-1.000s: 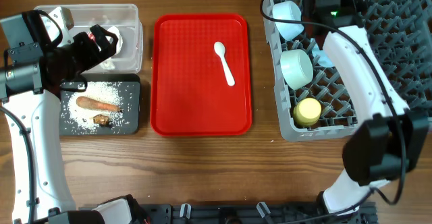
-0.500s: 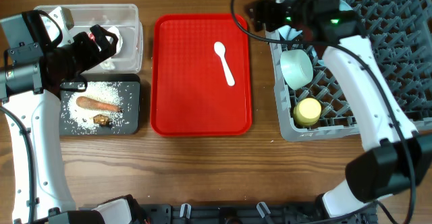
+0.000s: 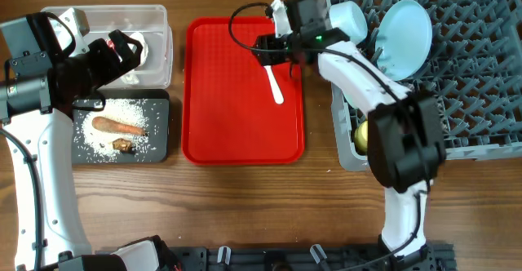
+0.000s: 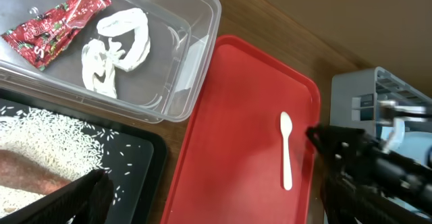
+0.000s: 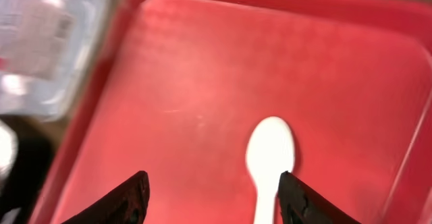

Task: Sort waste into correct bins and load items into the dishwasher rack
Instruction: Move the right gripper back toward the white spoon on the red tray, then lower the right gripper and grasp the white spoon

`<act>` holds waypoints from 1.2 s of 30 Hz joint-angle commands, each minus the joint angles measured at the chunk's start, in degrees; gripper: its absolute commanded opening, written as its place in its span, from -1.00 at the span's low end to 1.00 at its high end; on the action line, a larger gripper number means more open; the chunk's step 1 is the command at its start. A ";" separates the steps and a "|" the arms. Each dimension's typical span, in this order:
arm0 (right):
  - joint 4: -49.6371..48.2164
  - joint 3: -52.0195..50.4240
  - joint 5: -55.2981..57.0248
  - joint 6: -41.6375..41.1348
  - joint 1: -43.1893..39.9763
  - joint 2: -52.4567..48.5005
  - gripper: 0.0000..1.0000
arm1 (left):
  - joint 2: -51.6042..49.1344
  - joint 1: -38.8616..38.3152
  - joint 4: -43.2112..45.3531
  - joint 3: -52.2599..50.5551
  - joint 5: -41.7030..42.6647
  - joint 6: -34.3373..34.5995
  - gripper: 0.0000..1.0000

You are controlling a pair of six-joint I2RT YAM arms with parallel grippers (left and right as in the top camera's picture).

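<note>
Right claw (image 5: 212, 198) spread above white spoon (image 5: 270, 153); looks light, stiff, slick plastic, probably best pinched across mid-handle.

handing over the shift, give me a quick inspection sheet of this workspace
surface: wooden table, no spills seen
job's things: white spoon lies on red tray; rack holds white cup and pale blue bowl; clear bin holds red wrapper; black tray holds rice and an orange-brown food piece
clutter: nothing seen
grippers: right gripper open, low over the spoon; left gripper open, empty, by the clear bin
cables: black cable loops over the red tray's far edge
surroundings: nothing seen
</note>
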State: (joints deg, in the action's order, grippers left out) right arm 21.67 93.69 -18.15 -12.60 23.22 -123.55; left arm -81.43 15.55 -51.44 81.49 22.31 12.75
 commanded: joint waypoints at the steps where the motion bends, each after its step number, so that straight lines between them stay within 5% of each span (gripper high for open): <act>1: -2.58 -0.17 2.43 -4.15 -0.37 -2.95 0.19 | 0.11 0.22 0.11 0.37 -0.11 -0.50 1.00; 26: -3.63 -0.39 3.08 -5.44 -1.09 -9.46 -0.21 | 0.11 0.22 0.11 0.37 -0.11 -0.50 1.00; 36: -2.78 -0.39 1.57 -5.38 -0.63 -13.00 -0.21 | 0.11 0.22 0.11 0.37 -0.11 -0.50 1.00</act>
State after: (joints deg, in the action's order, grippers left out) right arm 17.82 93.89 -16.03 -17.96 22.24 -131.68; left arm -81.43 15.55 -51.44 81.49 22.31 12.78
